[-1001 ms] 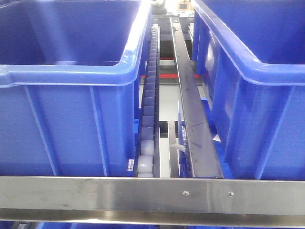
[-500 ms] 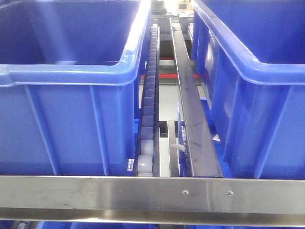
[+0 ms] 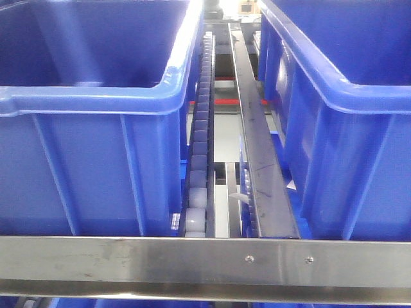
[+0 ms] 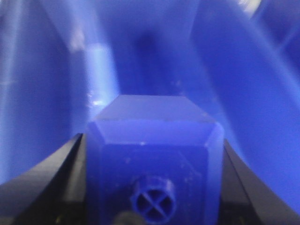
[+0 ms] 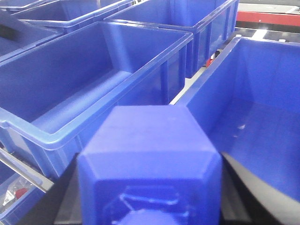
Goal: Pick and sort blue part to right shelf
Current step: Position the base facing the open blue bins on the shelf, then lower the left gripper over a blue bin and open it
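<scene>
Behind the front bar (image 3: 205, 256) of the right shelf (image 3: 128, 285) stand two bins, the left bin (image 3: 83, 99) and the right bin (image 3: 359, 96), with one pale roller track (image 3: 199, 179) and one steel rail (image 3: 263, 179) running back from the bar between them. Two blue parts show, one per arm. The left gripper (image 4: 152, 140) is clenched on the blue part (image 4: 152, 159), blurred blue bin wall close behind it. The right gripper (image 5: 150, 183) grasps the second blue part (image 5: 150, 140), held beyond the bar, with at least four bins in its view
</scene>
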Robot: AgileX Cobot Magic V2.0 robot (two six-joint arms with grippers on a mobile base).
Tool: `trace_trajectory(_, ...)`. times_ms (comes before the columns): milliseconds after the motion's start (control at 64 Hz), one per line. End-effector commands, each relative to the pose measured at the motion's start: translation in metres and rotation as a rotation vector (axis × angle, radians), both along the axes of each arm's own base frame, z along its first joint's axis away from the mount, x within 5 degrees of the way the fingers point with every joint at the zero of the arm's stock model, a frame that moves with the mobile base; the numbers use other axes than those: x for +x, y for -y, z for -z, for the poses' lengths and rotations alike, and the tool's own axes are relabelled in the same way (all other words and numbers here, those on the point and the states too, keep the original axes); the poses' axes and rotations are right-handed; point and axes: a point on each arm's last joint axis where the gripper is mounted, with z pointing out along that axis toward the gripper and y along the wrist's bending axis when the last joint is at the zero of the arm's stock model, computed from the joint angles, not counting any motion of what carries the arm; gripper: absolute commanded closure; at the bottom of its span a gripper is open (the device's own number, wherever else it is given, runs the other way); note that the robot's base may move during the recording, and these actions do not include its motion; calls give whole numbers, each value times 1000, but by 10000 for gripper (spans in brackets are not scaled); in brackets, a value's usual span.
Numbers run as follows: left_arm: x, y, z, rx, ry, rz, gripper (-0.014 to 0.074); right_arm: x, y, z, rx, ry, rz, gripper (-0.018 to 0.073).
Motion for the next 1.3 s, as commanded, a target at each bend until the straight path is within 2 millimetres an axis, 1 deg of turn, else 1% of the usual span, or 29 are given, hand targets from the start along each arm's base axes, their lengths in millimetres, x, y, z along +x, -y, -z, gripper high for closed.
trace_trajectory(0, 27, 8, -8, -34, 60, -4, 293, -1, 0, -17, 45, 103, 0, 258)
trace_trajectory(78, 53, 14, 12, -22, -13, -5, 293, -1, 0, -17, 45, 103, 0, 260)
trace_trajectory(141, 68, 17, 29, -10, -67, -6, 293, -1, 0, -17, 45, 102, 0, 263)
trace_trajectory(297, 95, 23, 69, 14, -168, -11, 290, -1, 0, -17, 45, 102, 0, 263)
trace_trajectory(375, 101, 24, 82, 22, -203, -11, 277, -1, 0, -17, 45, 102, 0, 263)
trace_trajectory(485, 106, 25, 93, 29, -235, -11, 179, -1, 0, -17, 45, 102, 0, 263)
trace_trajectory(532, 107, 25, 96, 31, -244, -11, 102, -1, 0, -17, 45, 102, 0, 263)
trace_trajectory(625, 108, 25, 96, 30, -241, -12, -18, -1, 0, -17, 45, 102, 0, 263)
trace_trajectory(688, 109, 26, 94, 29, -238, -11, -55, -1, 0, -17, 45, 102, 0, 263)
trace_trajectory(750, 108, 26, 86, 23, -242, -8, -59, -1, 0, -17, 45, 102, 0, 263)
trace_trajectory(860, 100, 27, 66, -7, -238, -2, -29, -1, 0, -17, 45, 103, 0, 263)
trace_trajectory(922, 90, 26, 51, -17, -215, 4, 13, -1, 0, -17, 46, 106, 0, 264)
trace_trajectory(969, 79, 24, 36, -23, -188, 11, 66, -1, 0, -18, 48, 109, 0, 264)
trace_trajectory(1047, 64, 21, 18, -23, -149, 22, 150, 0, 0, -18, 51, 112, -1, 264)
trace_trajectory(1110, 47, 17, 3, -29, -108, 28, 246, 2, -1, -20, 69, 91, -1, 264)
trace_trajectory(1188, 26, 13, -12, -29, -50, 37, 354, 8, -5, -24, 102, 39, 1, 264)
trace_trajectory(1235, 15, 10, -18, -27, -24, 42, 405, 13, -8, -28, 110, 8, 3, 264)
trace_trajectory(1282, 0, 7, -24, -32, 5, 44, 464, 20, -13, -34, 101, -14, 4, 264)
